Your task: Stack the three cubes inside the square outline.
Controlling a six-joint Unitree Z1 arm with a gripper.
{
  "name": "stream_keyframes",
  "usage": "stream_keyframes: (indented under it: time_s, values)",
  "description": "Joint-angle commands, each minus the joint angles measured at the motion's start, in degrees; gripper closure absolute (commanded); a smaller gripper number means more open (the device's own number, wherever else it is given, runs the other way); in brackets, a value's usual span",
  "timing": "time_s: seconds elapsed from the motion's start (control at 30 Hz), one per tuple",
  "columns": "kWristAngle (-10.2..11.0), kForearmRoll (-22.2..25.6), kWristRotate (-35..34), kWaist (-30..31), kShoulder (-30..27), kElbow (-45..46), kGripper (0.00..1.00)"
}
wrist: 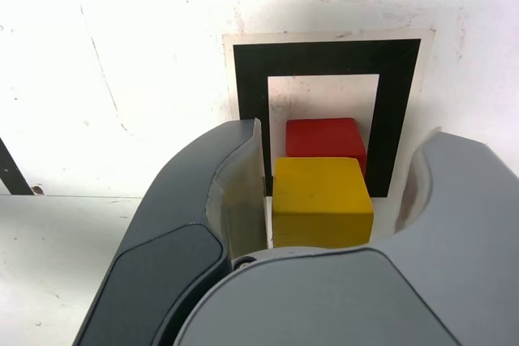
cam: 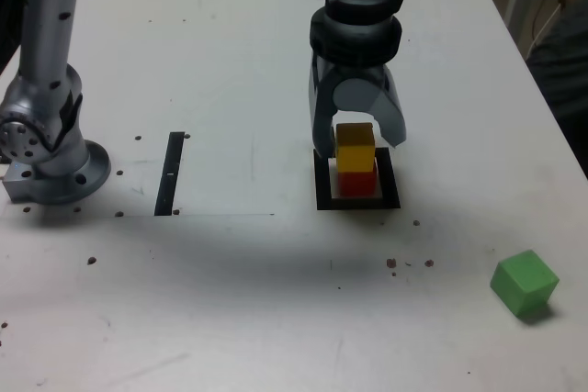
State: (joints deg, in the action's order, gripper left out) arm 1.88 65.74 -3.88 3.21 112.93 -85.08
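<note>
1. Gripper (cam: 360,126) jaws apart, straddling yellow cube (cam: 355,147), clear gaps both sides: looks like release
2. Yellow sits on red cube (cam: 358,183) inside square outline (cam: 323,199)
3. Green cube (cam: 525,284) near right, unstacked

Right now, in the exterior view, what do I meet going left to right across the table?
Arm base → thin black strip → square outline holding the yellow cube on the red cube, gripper open around them → green cube.
</note>
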Motion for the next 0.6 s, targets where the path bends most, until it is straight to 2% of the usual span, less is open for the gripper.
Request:
stream_keyframes:
  time_s: [0.0, 0.17, 0.4, 0.57]
  values:
    - [0.3, 0.0, 0.1, -0.1, -1.1, 0.1, 0.01]
    - [2.5, 1.8, -0.2, 0.1, -3.0, -0.9, 0.01]
    - [8.4, 8.6, -1.2, 2.9, -4.3, -7.4, 0.0]
    - [11.9, 13.6, -0.1, 6.0, -3.3, -15.2, 0.0]
